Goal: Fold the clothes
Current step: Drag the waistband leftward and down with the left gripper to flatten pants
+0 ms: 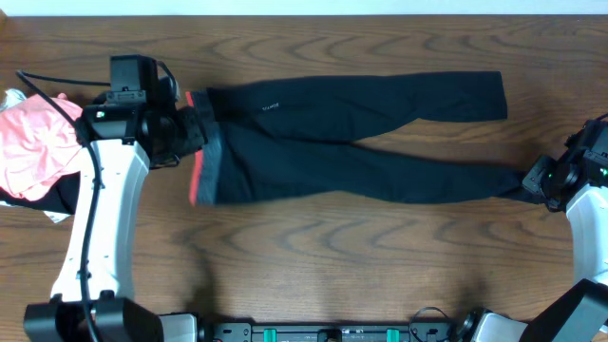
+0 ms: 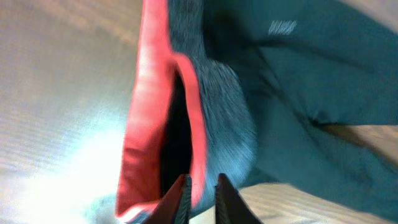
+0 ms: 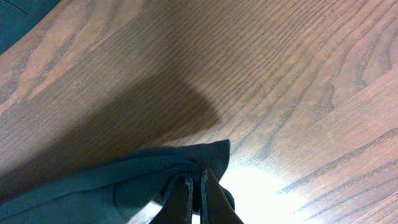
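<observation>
Dark wood-grain table (image 1: pixel 380 256) is stretching across the whole view, its surface shining under glare in both wrist views.

The left arm (image 1: pixel 100 218), a white link with black joints, is reaching up from the near edge and bending right over the waist end of the leggings (image 1: pixel 361 133). The left gripper (image 2: pixel 200 186) is showing a narrow gap, with the coral-red edge (image 2: pixel 146 124) sitting between its fingers (image 2: pixel 180 199); whether it is pinching that edge I cannot tell. The right arm (image 1: pixel 589 204) is coming in from the far right side, its wrist angling down to the end of the lower leg (image 1: pixel 427 180). The right gripper (image 3: pixel 194 186) is pressing its fingers together on the cuff (image 3: pixel 205 155), which is bunching up off the wood and casting a broad shadow.

The leggings are lying flat across the middle of the table, waist to the left, the two narrow legs splaying apart toward the right. The fabric is looking smooth and black, with a small pale print (image 1: pixel 271 105) near the top. The waistband (image 2: pixel 224 112) is heathered grey and is gaping open.

A crumpled pink garment (image 1: pixel 33 142) is lying at the left edge, well apart from the leggings.
</observation>
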`<act>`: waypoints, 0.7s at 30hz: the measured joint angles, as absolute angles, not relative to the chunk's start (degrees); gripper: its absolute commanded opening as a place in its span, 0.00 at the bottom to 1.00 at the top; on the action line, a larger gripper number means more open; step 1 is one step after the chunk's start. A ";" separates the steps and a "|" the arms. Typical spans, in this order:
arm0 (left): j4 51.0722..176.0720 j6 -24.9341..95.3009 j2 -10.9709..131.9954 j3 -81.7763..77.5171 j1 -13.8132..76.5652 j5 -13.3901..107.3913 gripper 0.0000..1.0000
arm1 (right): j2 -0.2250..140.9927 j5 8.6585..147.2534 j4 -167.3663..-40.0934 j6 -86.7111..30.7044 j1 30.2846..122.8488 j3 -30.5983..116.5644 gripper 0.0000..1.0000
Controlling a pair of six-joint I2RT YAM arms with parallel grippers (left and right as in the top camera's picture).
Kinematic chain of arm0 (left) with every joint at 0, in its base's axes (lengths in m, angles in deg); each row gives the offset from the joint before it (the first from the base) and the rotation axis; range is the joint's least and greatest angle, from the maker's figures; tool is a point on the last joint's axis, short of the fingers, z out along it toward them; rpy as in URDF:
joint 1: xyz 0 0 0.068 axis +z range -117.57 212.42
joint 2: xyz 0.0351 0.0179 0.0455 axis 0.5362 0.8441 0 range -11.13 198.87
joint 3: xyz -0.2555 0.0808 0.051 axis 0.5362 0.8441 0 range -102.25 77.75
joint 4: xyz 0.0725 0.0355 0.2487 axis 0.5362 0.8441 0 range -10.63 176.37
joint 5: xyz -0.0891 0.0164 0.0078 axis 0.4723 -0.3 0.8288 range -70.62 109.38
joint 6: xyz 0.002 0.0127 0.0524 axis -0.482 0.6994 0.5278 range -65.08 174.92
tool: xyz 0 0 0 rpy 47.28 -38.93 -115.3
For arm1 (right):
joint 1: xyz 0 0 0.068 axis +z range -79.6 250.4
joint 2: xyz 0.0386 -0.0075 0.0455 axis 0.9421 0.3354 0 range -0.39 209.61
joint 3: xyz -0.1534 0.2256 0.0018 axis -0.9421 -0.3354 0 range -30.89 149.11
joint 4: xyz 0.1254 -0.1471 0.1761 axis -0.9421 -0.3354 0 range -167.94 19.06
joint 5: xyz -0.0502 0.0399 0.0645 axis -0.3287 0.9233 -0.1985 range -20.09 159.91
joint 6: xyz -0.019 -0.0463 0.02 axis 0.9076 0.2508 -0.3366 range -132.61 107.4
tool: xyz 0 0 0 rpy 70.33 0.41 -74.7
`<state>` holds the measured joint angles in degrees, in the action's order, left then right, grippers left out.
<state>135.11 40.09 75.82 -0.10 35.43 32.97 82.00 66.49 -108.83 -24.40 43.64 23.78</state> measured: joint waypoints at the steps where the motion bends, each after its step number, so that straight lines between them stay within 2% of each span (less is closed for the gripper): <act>1: 135.20 40.00 76.15 0.23 35.43 32.68 0.17 | 82.00 66.49 -108.86 -24.40 43.64 23.78 0.02; 11: 138.15 39.89 81.68 1.43 35.43 31.26 0.16 | 82.00 66.47 -104.99 -24.40 43.64 23.78 0.04; 14: 138.17 39.89 81.68 1.43 35.43 31.13 0.16 | 82.00 66.47 -101.05 -24.11 43.64 23.78 0.14; 18: 138.17 39.89 81.68 1.43 35.43 30.98 0.16 | 82.00 66.45 -97.45 -23.26 43.64 23.78 0.17; 20: 138.19 39.89 81.68 1.43 35.43 30.98 0.16 | 82.09 66.45 -96.03 -22.76 43.64 23.78 0.35; 21: 138.19 39.89 81.68 1.43 35.43 30.98 0.16 | 82.18 66.38 -95.65 -22.82 43.64 23.78 0.38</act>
<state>138.19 39.89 81.68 1.43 35.43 30.98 82.18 66.38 -95.65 -22.82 43.64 23.78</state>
